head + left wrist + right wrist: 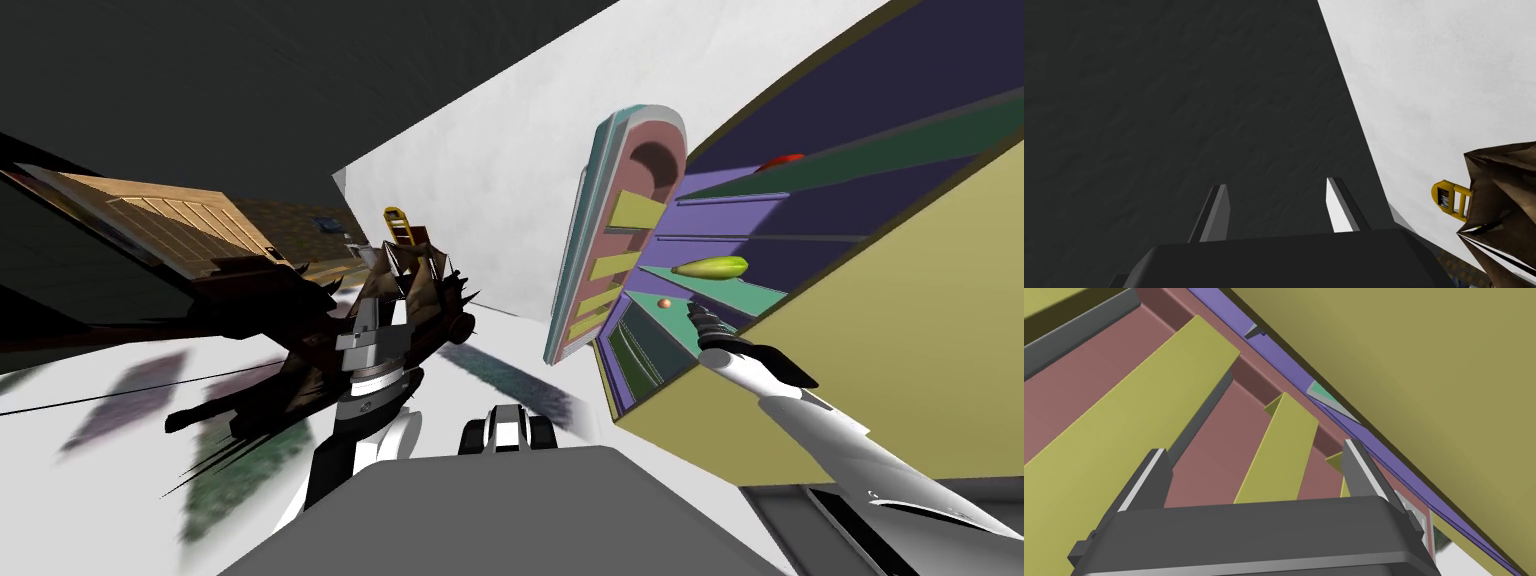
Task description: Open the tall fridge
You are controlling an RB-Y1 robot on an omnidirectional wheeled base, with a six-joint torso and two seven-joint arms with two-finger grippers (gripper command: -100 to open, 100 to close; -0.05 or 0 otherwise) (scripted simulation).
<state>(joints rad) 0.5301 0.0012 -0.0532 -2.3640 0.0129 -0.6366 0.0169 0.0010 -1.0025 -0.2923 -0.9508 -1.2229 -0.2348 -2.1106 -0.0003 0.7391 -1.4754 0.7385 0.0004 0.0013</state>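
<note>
White wall and floor flank the tall fridge, an olive-yellow cabinet at the robot's right. Its door stands swung wide, its maroon lining carrying yellow door shelves. The purple interior holds a long green fruit on a green shelf. The right gripper is at the cabinet's front edge, fingers spread, holding nothing. The left gripper faces a dark grey wall, fingers likewise apart and empty.

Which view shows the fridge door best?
The head view: the whole door stands swung wide from the fridge, its pink inside and yellow shelves facing out. The right wrist view gives a close crop of those shelves. The left wrist camera points elsewhere.
</note>
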